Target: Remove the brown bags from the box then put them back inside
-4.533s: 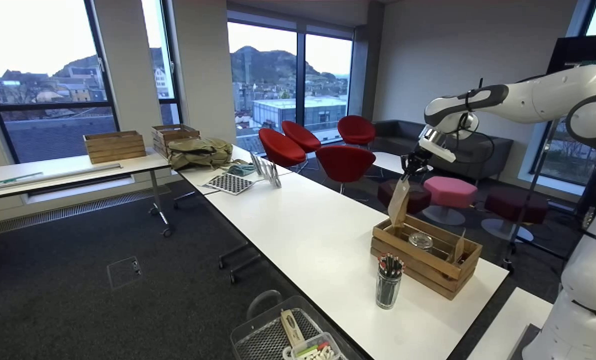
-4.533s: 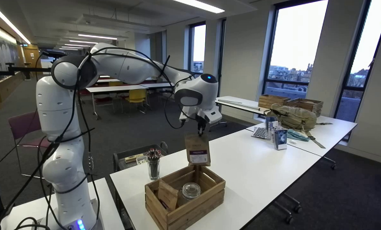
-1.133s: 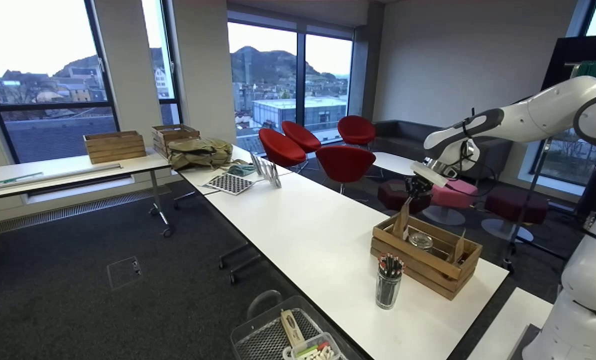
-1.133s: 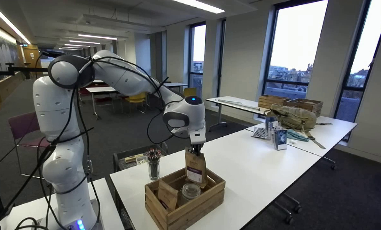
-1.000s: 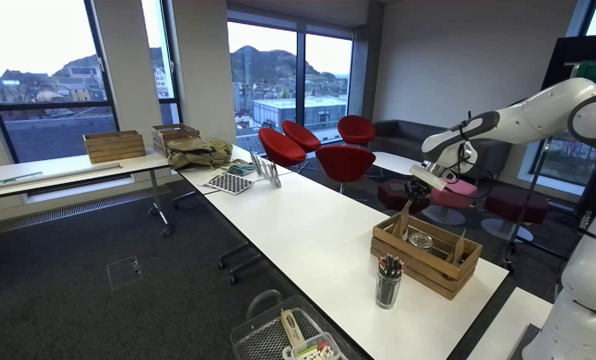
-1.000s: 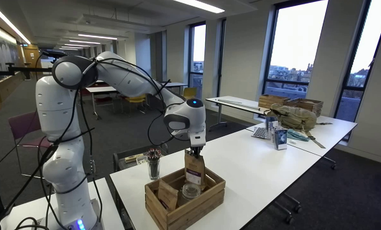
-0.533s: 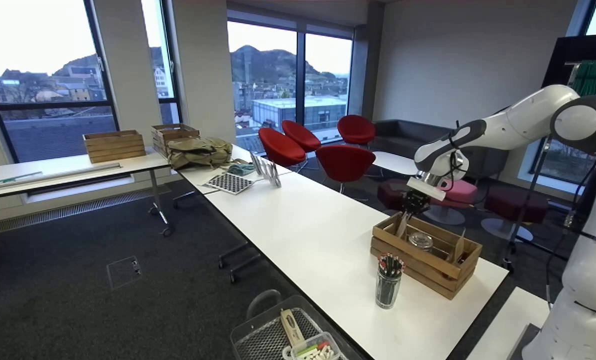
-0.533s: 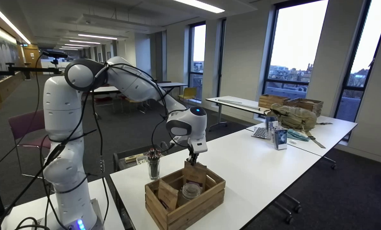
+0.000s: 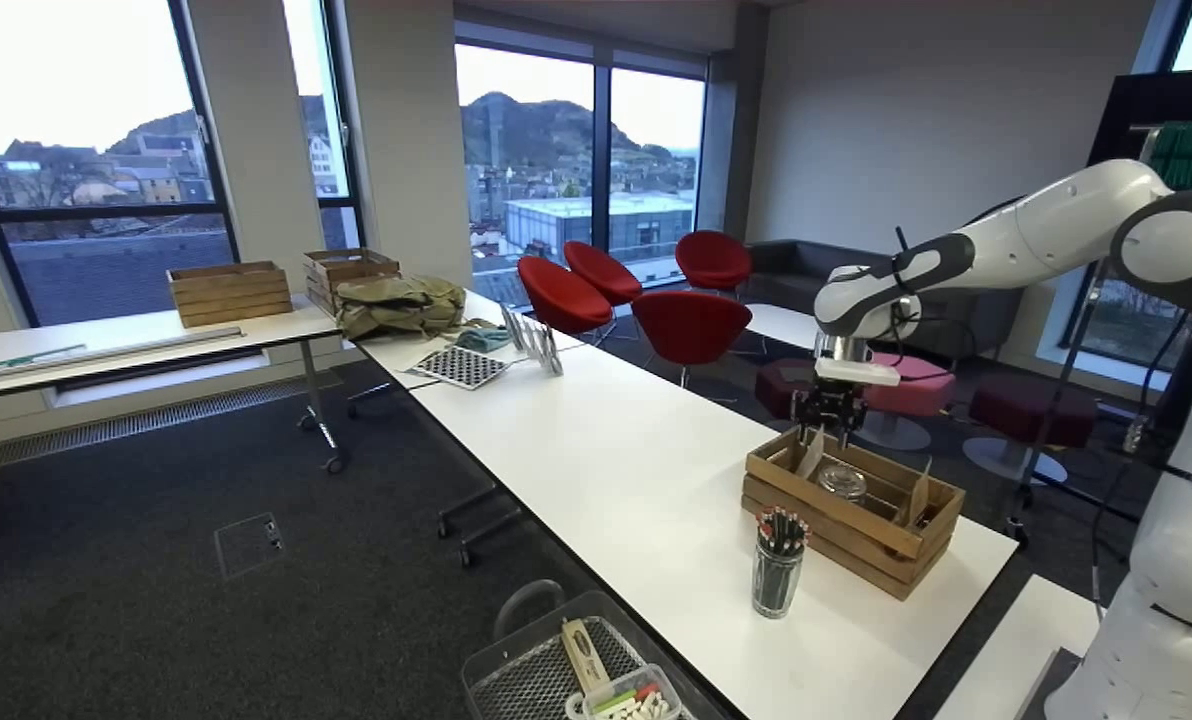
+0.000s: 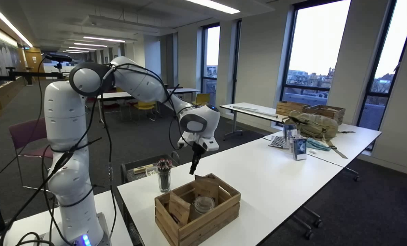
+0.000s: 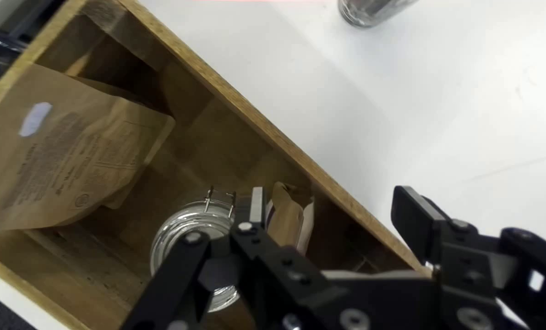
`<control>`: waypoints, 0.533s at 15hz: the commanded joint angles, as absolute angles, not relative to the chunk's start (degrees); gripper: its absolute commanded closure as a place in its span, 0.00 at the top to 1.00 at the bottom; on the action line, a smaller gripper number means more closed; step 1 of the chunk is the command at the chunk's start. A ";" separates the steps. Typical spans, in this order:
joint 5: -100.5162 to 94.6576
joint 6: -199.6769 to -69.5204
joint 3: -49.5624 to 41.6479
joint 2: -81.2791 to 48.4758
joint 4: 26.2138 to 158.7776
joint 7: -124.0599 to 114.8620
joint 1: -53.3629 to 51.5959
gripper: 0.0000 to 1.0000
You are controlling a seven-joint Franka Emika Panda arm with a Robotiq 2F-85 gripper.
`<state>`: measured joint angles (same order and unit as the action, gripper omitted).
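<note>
Robotiq gripper (image 11: 331,204): hung angled downward; its two fingers (image 11: 256,205) stood wide apart;
Slatted wooden crate (image 10: 212,222): sat below the gripper; in the wrist view one long rim ran slantwise beneath the space between the fingers;
Nearer brown paper bag (image 10: 207,187): leaned inside the crate, just below the gripper; the wrist view showed its top between the fingers, closer to one of them; whether it touched a finger could not be told;
Farther brown paper bag (image 11: 71,160): tilted inside the crate too, below the gripper and well toward the arm's base (image 10: 77,223); its printed side and a small pale label (image 11: 35,119) faced up, the wording too blurred to read;
Clip-top glass jar (image 10: 204,204): stood in the crate between the two bags, below the gripper, partly hidden by it in the wrist view;
Glass tumbler (image 9: 776,580): stood upright outside the crate, lower than the gripper and off to its side; it held red-ended pencils (image 9: 781,530);
White table (image 9: 636,450): lay beneath the gripper, bearing crate and tumbler;
Olive backpack (image 9: 401,303): rested well apart from the gripper, near two further wooden crates (image 9: 231,297).
</note>
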<state>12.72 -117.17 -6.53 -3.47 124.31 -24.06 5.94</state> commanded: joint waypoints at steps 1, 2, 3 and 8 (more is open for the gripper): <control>3.90 -104.57 -4.58 1.85 121.47 -25.40 3.57 1.00; 2.23 -100.89 -3.67 2.62 120.38 -24.73 2.91 1.00; 0.98 -97.80 -2.63 3.43 119.55 -23.86 2.12 1.00; -3.68 -89.01 2.16 4.94 117.82 -18.75 -1.22 1.00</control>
<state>-0.56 -92.76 0.44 4.21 118.43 -22.44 0.28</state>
